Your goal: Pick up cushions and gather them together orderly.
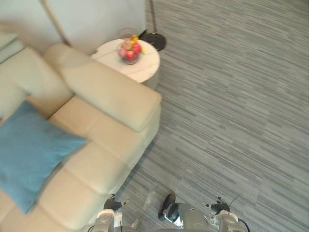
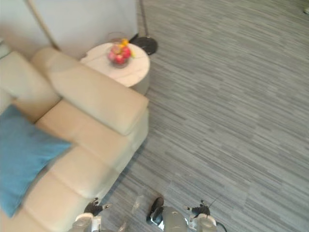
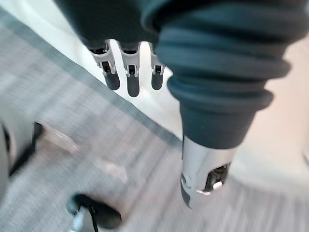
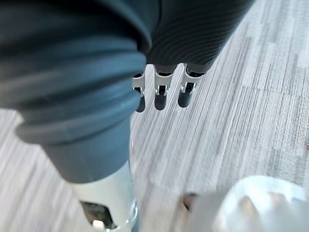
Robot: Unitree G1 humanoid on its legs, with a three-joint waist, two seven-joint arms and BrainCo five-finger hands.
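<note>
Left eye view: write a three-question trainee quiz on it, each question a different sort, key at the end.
1. True or false: the blue cushion lies on the floor.
2. What stands on the round table? A) a bowl of fruit B) a stack of books C) a teapot
3. Fill in: the left hand and the right hand each hold ____.

Key: 1 false, it rests on the sofa; 2 A; 3 nothing, their fingers are straight.
</note>
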